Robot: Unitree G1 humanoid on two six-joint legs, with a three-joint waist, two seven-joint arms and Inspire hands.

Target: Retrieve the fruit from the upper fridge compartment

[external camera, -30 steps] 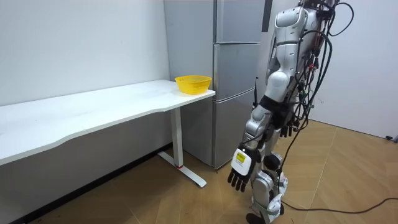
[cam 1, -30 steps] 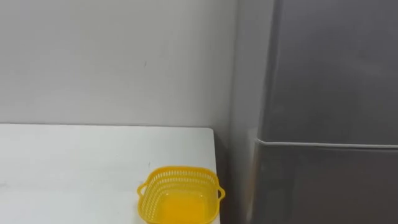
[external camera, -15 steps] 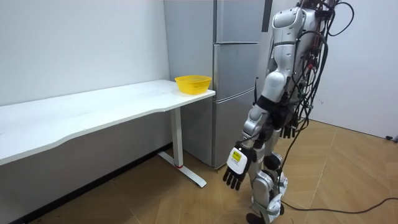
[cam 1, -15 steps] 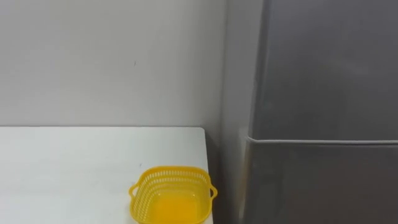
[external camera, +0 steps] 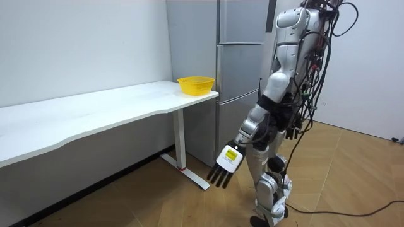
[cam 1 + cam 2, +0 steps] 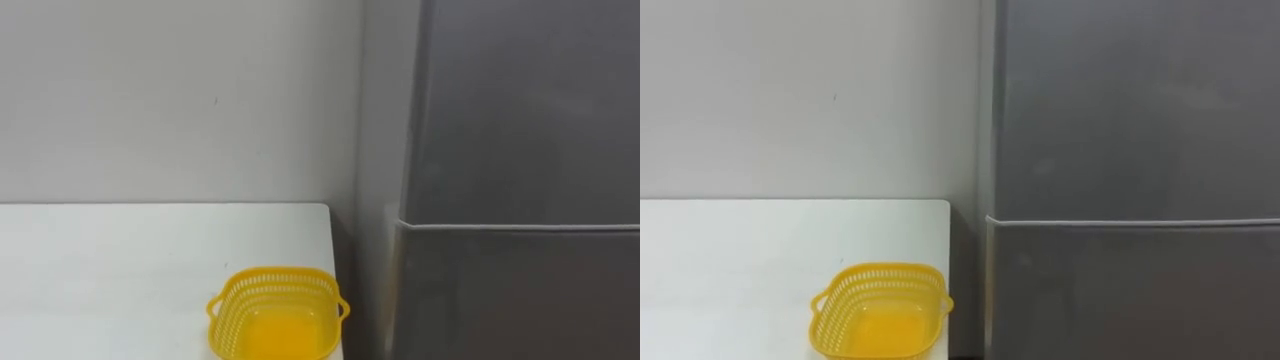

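The grey fridge (image 6: 520, 100) stands right in front of me with all three doors closed; a seam splits its upper door (image 6: 1130, 100) from the one below (image 6: 1130, 300). In the room view I stand upright about a step from the fridge (image 5: 240, 82). My left hand (image 5: 226, 167) hangs low and forward at knee height, fingers straight and holding nothing. My right hand (image 5: 293, 132) hangs by my hip on the far side, fingers relaxed and pointing down.
A white table (image 6: 120, 270) adjoins the fridge on my left, against the wall. A yellow mesh basket (image 6: 277, 312) sits at its corner nearest the fridge, with nothing in it. Wooden floor (image 5: 353, 183) lies open behind me.
My left arm has swung forward toward the table leg. The eye view shifted slightly a second ago, then held still. Fridge and basket have not moved.
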